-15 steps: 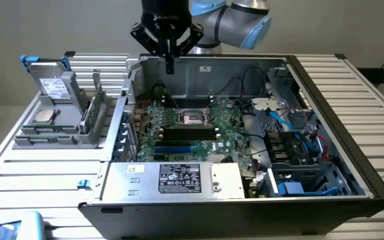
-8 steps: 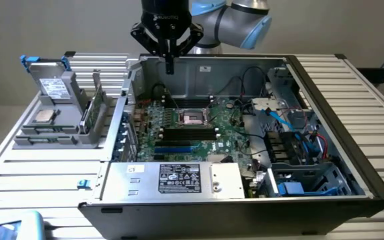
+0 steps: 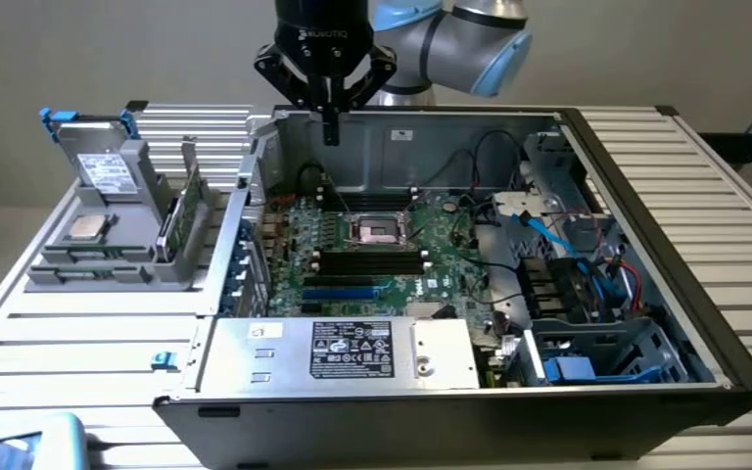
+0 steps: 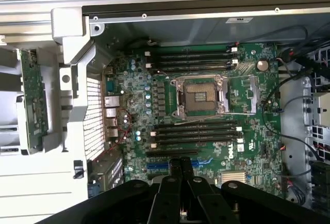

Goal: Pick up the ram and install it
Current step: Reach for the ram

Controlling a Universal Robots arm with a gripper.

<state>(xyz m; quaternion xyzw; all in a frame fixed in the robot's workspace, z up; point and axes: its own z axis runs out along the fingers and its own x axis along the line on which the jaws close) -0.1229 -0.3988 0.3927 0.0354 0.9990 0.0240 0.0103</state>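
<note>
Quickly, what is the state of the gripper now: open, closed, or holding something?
Gripper: closed and holding nothing; the ram is not in it.

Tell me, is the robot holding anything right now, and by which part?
Nothing. The end effector is shut and empty above the open case; the ram stands in its rack.

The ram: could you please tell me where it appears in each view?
Exterior view: the ram stands on edge in the grey holder, at the exterior view's left of the case.
Wrist view: the ram sits in that holder, outside the case wall.
Shared landmark: the CPU socket.
</note>
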